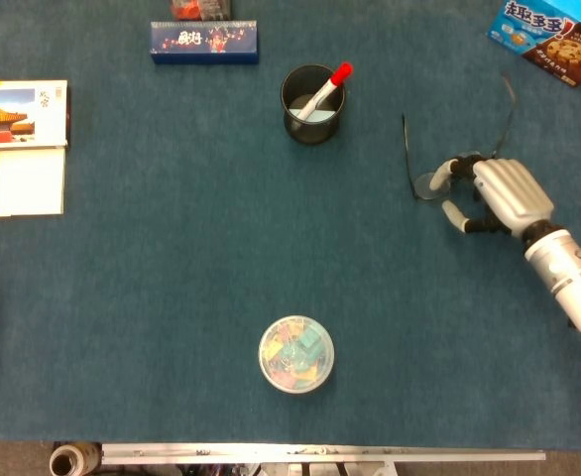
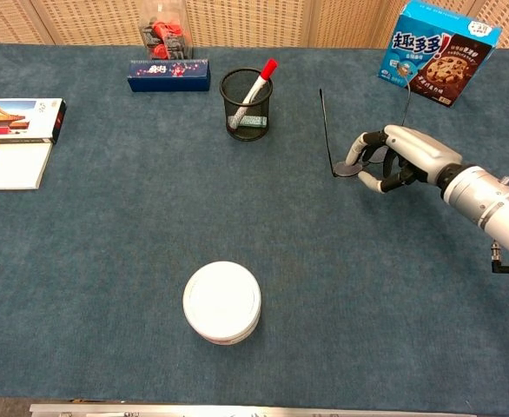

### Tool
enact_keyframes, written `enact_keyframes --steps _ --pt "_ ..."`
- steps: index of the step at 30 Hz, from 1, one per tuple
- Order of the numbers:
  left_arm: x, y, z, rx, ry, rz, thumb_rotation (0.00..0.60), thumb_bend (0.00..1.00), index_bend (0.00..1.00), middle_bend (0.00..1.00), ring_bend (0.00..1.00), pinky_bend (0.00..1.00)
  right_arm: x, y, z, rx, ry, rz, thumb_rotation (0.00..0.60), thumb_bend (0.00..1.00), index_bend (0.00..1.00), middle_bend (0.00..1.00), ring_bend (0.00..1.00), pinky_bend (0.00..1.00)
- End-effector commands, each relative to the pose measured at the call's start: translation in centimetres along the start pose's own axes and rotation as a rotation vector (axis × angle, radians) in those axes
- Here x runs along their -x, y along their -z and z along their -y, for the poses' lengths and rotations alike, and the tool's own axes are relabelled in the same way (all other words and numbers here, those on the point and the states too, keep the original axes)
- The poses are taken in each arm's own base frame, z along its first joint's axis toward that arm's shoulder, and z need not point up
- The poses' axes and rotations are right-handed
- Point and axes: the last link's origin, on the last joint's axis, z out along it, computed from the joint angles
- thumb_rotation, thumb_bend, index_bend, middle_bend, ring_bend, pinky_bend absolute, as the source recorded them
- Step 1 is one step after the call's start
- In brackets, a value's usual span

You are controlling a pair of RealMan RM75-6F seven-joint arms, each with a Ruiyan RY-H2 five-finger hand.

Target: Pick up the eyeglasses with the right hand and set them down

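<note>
A: Where are the eyeglasses (image 1: pixel 439 159) at this moment?

B: At the right of the frame in both views, in the grip of the right hand (image 1: pixel 499 195). The fingers (image 2: pixel 357 148) close around the front of the frame, with a lens showing just at the fingertips on the hand's left side.

A: And the temple arms?

B: They point toward the top of the frame, away from the hand. In the head view one thin arm runs up from the lens, and the other curves up further right, toward the cookie box (image 1: pixel 553 27) in the upper right corner. Whether the glasses touch the blue table (image 1: pixel 172 278) cannot be told from either view.

A: So the fingers are closed on them?

B: Yes, pinched on the frame; thumb below, the others curled over the top in the chest view.

A: The left hand?

B: Neither view shows it.

A: What else lies around?

B: A black mesh pen holder (image 2: pixel 245 103) with a red-capped marker (image 2: pixel 260 80) stands at upper centre, well left of the glasses. A round lidded container (image 2: pixel 222 301) sits at lower centre. A dark blue box (image 1: pixel 204 42) lies at the top, and a booklet (image 1: pixel 19 147) at the left edge.
</note>
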Motion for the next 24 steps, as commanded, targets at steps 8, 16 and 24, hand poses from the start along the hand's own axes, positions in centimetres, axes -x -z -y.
enact_keyframes --steps 8,16,24 --pt "-0.1 -0.1 -0.2 0.005 -0.003 -0.001 0.6 0.33 0.46 0.39 0.31 0.45 -0.1 0.2 -0.1 0.001 0.002 0.002 0.6 0.4 0.43 0.4 0.32 0.52" --pt "-0.3 -0.2 -0.3 0.007 -0.004 -0.008 0.6 0.33 0.46 0.39 0.31 0.45 -0.5 0.4 0.3 -0.014 0.0 -0.011 0.6 0.4 0.43 0.4 0.32 0.52" --pt "-0.4 -0.3 -0.6 0.013 -0.008 -0.011 0.6 0.33 0.46 0.39 0.31 0.45 -1.3 1.3 0.8 -0.04 0.009 -0.034 0.6 0.4 0.43 0.4 0.32 0.51"
